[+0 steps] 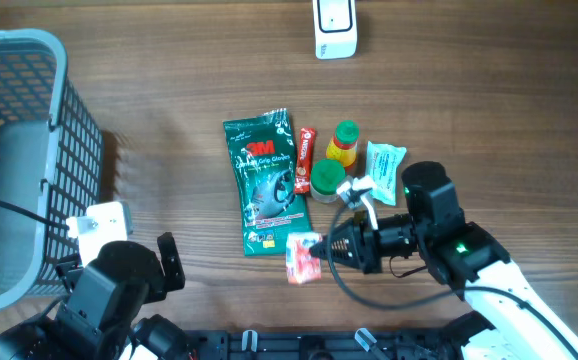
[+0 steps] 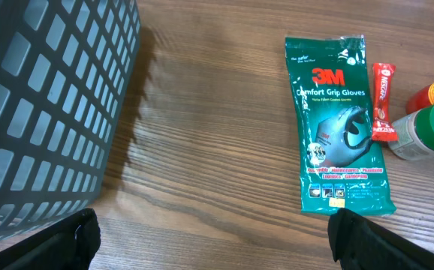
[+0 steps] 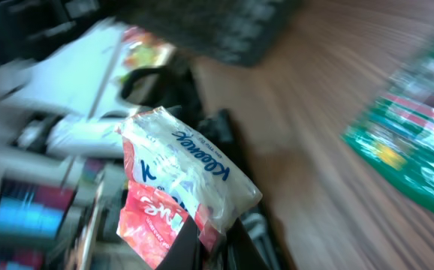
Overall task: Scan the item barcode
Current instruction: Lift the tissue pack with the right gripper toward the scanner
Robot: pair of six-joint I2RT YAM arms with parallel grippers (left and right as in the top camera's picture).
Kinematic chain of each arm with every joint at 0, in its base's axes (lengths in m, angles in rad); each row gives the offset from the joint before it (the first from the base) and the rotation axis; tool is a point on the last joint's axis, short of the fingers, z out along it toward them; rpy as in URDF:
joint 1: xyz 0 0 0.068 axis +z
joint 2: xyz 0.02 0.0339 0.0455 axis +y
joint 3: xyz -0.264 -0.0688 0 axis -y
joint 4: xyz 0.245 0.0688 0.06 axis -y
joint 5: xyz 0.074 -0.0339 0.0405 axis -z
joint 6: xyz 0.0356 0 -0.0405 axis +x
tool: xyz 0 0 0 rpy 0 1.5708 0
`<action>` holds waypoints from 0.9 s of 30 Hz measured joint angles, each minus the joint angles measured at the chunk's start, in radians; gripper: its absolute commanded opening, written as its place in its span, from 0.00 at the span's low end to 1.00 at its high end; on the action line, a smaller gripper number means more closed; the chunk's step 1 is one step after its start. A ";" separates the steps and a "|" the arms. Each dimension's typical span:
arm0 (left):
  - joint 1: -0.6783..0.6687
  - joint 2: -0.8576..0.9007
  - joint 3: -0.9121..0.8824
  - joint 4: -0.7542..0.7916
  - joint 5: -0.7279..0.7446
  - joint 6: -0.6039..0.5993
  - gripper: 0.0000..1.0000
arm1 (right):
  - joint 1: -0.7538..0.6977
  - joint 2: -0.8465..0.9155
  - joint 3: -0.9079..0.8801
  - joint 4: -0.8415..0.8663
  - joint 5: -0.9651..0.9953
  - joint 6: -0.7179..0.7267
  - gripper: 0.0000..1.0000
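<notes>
Your right hand (image 1: 318, 248) is clamped shut on the tissue pack (image 1: 300, 258), pinching its lower edge, so the pack stands up out of the fingertips with its long axis crosswise to the fingers. The wrist view is blurred, and no barcode can be made out on the face showing. The white scanner (image 1: 334, 28) sits well apart from that hand, off to its side across the gloves packet (image 1: 267, 180) and the 2 small bottles (image 1: 333, 162). Carrying it over will likely mean turning the pack toward the scanner. The right arm is the nearer one and already holds the item. Your left hand (image 2: 213, 246) is fully spread, holds nothing, touches nothing, and has the basket (image 1: 64, 120) just beside it.
</notes>
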 measured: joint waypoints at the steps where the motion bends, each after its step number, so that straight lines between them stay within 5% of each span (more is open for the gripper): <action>1: 0.000 0.000 0.000 0.000 0.000 0.000 1.00 | 0.000 -0.012 0.000 0.022 -0.055 -0.027 0.04; 10: 0.000 0.000 0.000 0.000 0.000 0.000 1.00 | 0.001 -0.023 0.000 0.269 -0.381 -0.014 0.05; 19: 0.000 0.000 0.000 0.000 0.000 0.000 1.00 | 0.001 -0.023 0.000 0.276 -0.288 0.003 0.12; 27: 0.000 0.000 0.000 0.000 0.000 0.000 1.00 | -0.133 -0.023 0.000 0.344 -0.157 0.007 0.05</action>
